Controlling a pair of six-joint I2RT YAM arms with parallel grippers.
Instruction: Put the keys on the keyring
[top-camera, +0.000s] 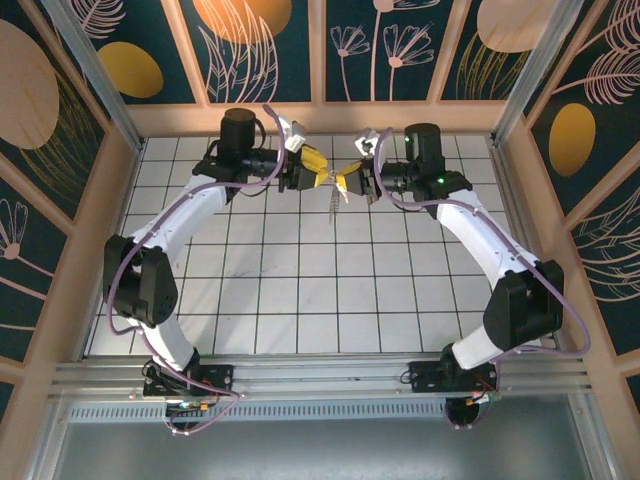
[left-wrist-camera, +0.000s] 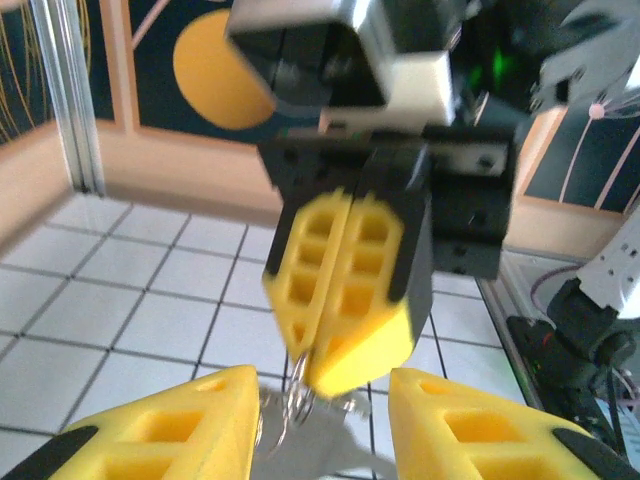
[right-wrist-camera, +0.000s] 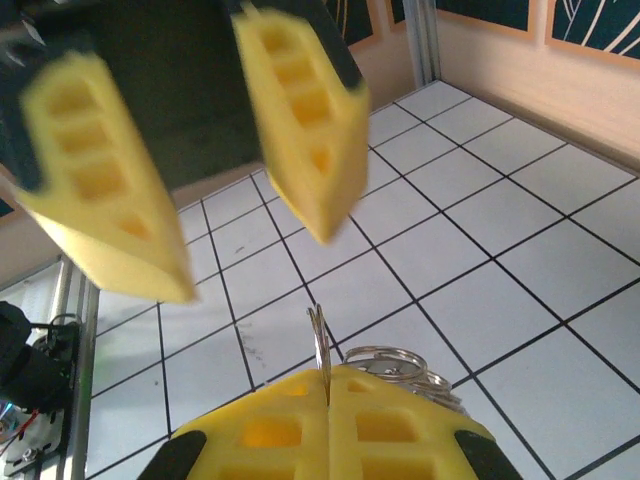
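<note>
Both grippers meet in the air over the back middle of the table. My right gripper (top-camera: 343, 184) (right-wrist-camera: 328, 388) is shut on the keyring (right-wrist-camera: 320, 340), a thin metal ring seen edge-on that sticks up from its yellow pads. More silver rings (right-wrist-camera: 398, 360) lie just behind. In the left wrist view the right gripper (left-wrist-camera: 322, 385) points down with the keyring (left-wrist-camera: 298, 402) hanging from its tip and blurred grey metal pieces (left-wrist-camera: 335, 450) below it. My left gripper (top-camera: 318, 178) (left-wrist-camera: 325, 432) (right-wrist-camera: 250, 262) stands open, its fingers either side of that tip and not touching the ring. The keys hang below the ring.
A white tiled table (top-camera: 330, 290) lies below, walled by wooden panels (top-camera: 120, 190). An aluminium post (left-wrist-camera: 75, 100) stands at the back corner. The right arm's base and cables (left-wrist-camera: 590, 330) sit beside the table edge.
</note>
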